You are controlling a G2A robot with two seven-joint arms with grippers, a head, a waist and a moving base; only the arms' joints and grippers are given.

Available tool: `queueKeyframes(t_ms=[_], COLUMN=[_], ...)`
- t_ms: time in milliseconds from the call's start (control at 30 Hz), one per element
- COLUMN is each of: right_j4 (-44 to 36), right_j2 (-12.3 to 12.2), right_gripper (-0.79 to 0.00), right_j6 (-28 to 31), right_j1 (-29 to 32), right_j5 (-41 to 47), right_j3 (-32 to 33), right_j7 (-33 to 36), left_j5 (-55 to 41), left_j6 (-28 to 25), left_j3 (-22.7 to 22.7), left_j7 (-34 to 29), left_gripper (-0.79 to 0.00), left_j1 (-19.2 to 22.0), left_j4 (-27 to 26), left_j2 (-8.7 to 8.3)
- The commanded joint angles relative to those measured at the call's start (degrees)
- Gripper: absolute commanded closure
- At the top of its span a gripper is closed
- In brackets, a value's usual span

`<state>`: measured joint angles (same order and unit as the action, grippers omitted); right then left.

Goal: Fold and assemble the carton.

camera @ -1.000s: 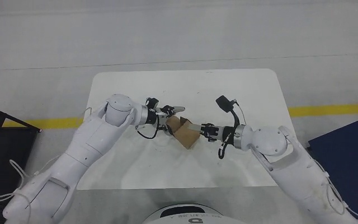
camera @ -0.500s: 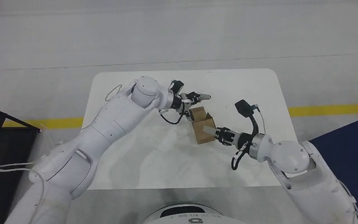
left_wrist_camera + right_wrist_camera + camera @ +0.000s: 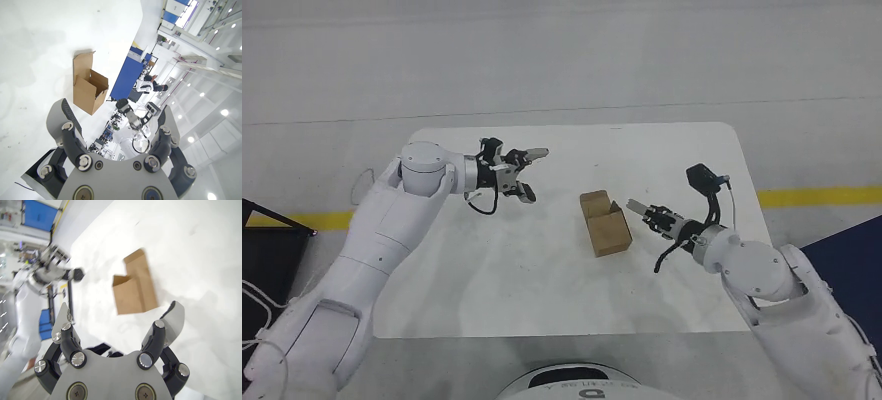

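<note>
The brown carton [image 3: 604, 222] sits on the white table [image 3: 542, 290] near its middle, a little toward the right edge. One end is open, with a flap standing out from it. My left gripper [image 3: 532, 175] is spread wide and empty, well apart from the carton, over the far left part of the table. My right gripper [image 3: 642, 212] is also spread and grasps nothing, near the carton's right side without touching it.
</note>
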<state>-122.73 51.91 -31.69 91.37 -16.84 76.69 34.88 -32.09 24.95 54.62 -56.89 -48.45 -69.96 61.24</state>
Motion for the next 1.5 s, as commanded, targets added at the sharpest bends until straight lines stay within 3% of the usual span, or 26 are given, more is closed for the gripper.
queueKeyframes(t_ms=[0, 100, 400, 500, 633, 733, 767, 833, 933, 1033, 1133, 1333, 1367, 1400, 1467], right_j4=[2.5, 5.0, 5.0, 8.2, 17.3, 22.7, 24.8, 27.5, 31.4, 34.2, 37.1, 41.0, 41.1, 41.3, 41.2], right_j2=[0.0, 0.3, 0.3, 0.1, 1.2, 2.2, 2.6, 3.4, 4.6, 5.9, 7.0, 8.7, 8.9, 9.0, 9.2], right_gripper=[-0.785, -0.785, -0.785, -0.785, -0.785, -0.785, -0.757, -0.554, -0.397, -0.388, -0.468, -0.283, -0.188, 0.0, 0.0], right_j6=[0.7, -2.5, -2.5, 2.5, 12.6, 19.9, 20.5, 22.1, 20.6, 19.1, 19.1, 19.3, 19.3, 18.8, 17.8], right_j1=[-3.2, -7.7, -7.7, -10.3, -19.8, -25.4, -26.9, -29.8, -33.6, -36.8, -39.6, -43.4, -43.8, -44.0, -44.6], right_j5=[-5.9, -12.9, -12.9, -20.9, -16.1, -15.7, -14.4, -12.8, -12.3, -12.8, -12.3, -12.6, -13.2, -13.9, -16.1], right_j3=[-3.1, -6.9, -6.9, -11.0, -14.8, -18.3, -18.9, -20.6, -23.6, -26.8, -29.4, -33.0, -33.5, -33.9, -35.0], right_j7=[3.4, 4.8, 4.8, 8.8, 17.0, 18.7, 19.1, 20.3, 21.4, 23.2, 26.2, 29.3, 29.8, 30.3, 31.5], left_j5=[1.0, 1.1, 1.1, 1.1, 1.1, 1.1, 1.1, 1.1, 1.1, 1.1, 1.1, 1.1, 1.1, 1.1, 1.1], left_j6=[2.7, 3.4, 3.4, 3.4, 3.4, 3.4, 3.4, 3.4, 3.4, 3.4, 3.4, 3.4, 3.4, 3.4, 3.4], left_j3=[4.5, 5.7, 5.7, 5.7, 5.7, 5.7, 5.7, 5.7, 5.7, 5.7, 5.7, 5.7, 5.7, 5.7, 5.7], left_j7=[1.1, 1.4, 1.4, 1.4, 1.4, 1.4, 1.4, 1.4, 1.4, 1.4, 1.4, 1.4, 1.4, 1.4, 1.4], left_gripper=[-0.785, -0.785, -0.785, -0.785, -0.785, -0.785, -0.785, -0.785, -0.785, -0.785, -0.785, -0.785, -0.785, -0.785, -0.785], left_j1=[-4.9, -6.3, -6.3, -6.3, -6.3, -6.3, -6.3, -6.3, -6.3, -6.3, -6.3, -6.3, -6.3, -6.3, -6.3], left_j4=[-7.1, -8.8, -8.8, -8.8, -8.8, -8.8, -8.8, -8.8, -8.8, -8.8, -8.8, -8.8, -8.8, -8.8, -8.8], left_j2=[-1.73, -2.16, -2.16, -2.16, -2.16, -2.16, -2.16, -2.16, -2.16, -2.16, -2.16, -2.16, -2.16, -2.16, -2.16])
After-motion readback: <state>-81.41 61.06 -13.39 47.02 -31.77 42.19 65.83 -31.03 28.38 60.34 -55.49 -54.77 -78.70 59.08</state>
